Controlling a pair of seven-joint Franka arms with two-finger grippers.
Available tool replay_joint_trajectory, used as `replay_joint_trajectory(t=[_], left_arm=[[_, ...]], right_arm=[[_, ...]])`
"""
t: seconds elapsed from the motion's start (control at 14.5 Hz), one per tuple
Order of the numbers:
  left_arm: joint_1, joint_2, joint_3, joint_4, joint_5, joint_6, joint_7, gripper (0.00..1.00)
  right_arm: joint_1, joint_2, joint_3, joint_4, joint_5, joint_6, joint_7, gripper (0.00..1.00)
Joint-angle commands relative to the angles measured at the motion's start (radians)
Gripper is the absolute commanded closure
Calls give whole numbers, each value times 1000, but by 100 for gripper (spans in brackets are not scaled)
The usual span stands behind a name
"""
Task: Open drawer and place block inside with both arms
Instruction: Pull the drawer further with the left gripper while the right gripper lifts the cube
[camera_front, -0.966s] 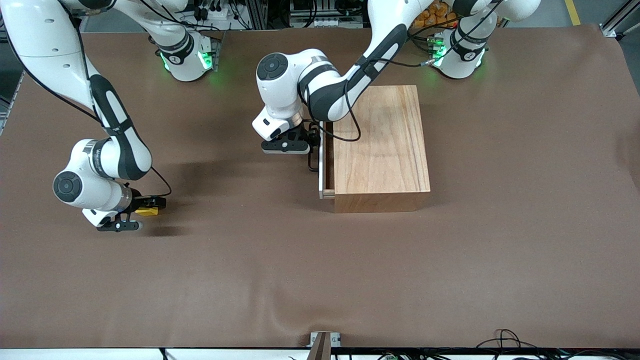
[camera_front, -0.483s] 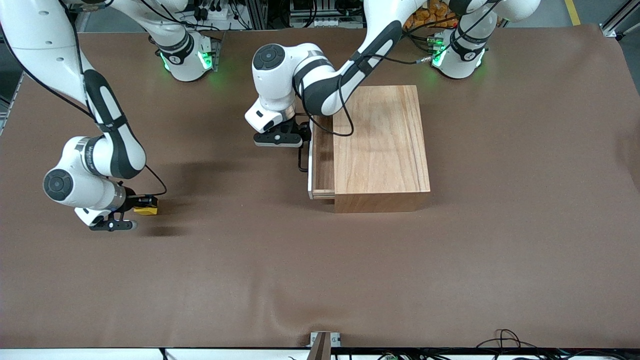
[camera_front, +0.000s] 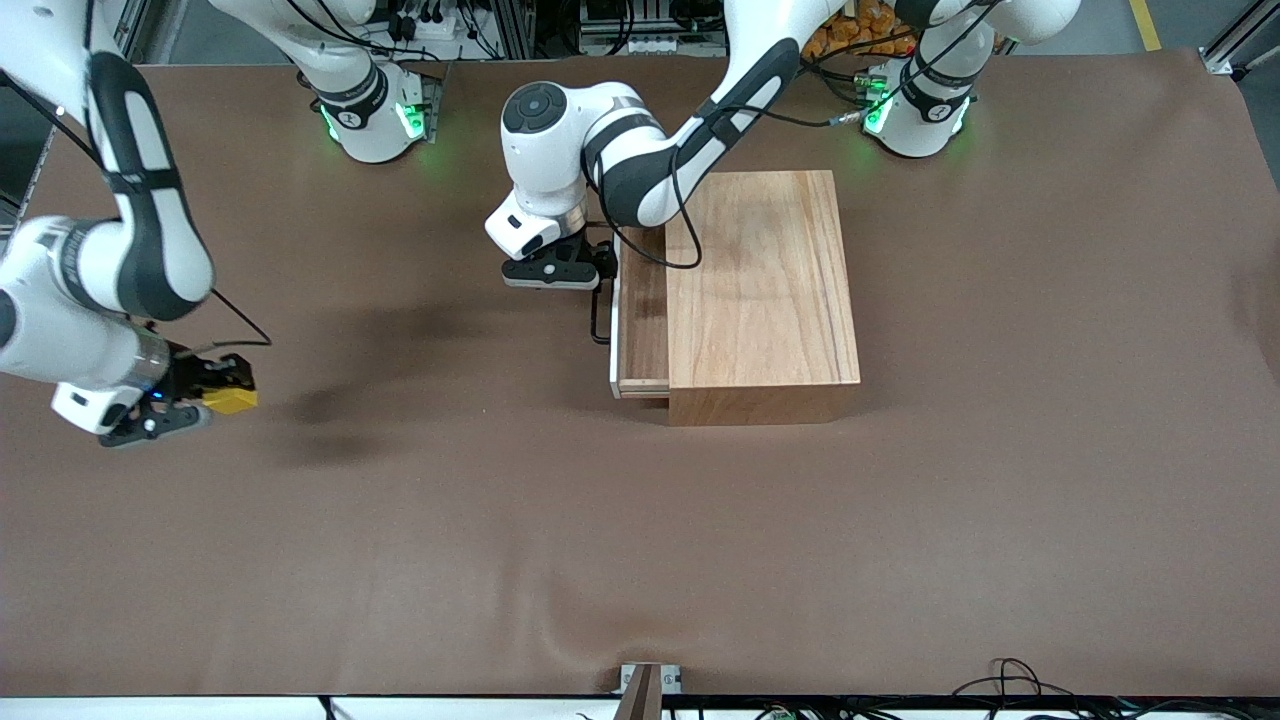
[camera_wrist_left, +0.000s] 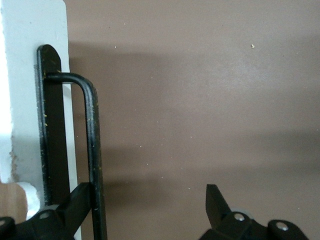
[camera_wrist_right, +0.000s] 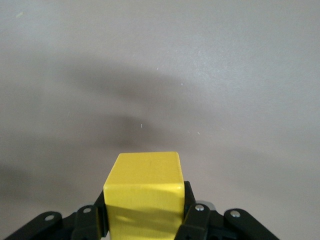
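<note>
The yellow block (camera_front: 232, 402) is clamped in my right gripper (camera_front: 222, 388), which holds it in the air over bare table at the right arm's end. In the right wrist view the block (camera_wrist_right: 145, 187) fills the gap between the shut fingers of the gripper (camera_wrist_right: 145, 215). The drawer (camera_front: 643, 320) of the wooden box (camera_front: 765, 290) is pulled partly out. My left gripper (camera_front: 598, 270) is at its black handle (camera_front: 598, 322). In the left wrist view the gripper (camera_wrist_left: 147, 197) is open, with one finger between the handle bar (camera_wrist_left: 92, 150) and the white front panel (camera_wrist_left: 25, 75).
The brown table cover (camera_front: 640, 540) is wrinkled near the front edge. A small metal bracket (camera_front: 648, 680) sits at the middle of that edge. Cables (camera_front: 1010, 680) lie at the front edge toward the left arm's end.
My right gripper has lifted the block off the table and carried it toward the right arm's end. My left gripper has pulled the drawer farther out of the box.
</note>
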Motion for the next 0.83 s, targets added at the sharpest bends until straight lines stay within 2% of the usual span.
replay_joint_trajectory(t=[0.0, 0.14, 0.28, 0.55, 0.76], left_arm=[[-14, 33, 3, 26, -19, 18, -7, 0], [-14, 41, 1, 29, -19, 18, -1, 0], [-14, 44, 1, 32, -19, 31, -5, 0], [-20, 44, -1, 33, -30, 87, -10, 0], [-37, 49, -1, 32, -35, 129, -13, 0]], right_arm=[[-18, -33, 17, 140, -11, -201, -168, 92], [-11, -28, 23, 240, -13, -310, -231, 92], [32, -30, 24, 268, -10, -369, -227, 92], [113, -30, 26, 276, 7, -370, -228, 89], [219, -36, 26, 286, -13, -363, -237, 88]])
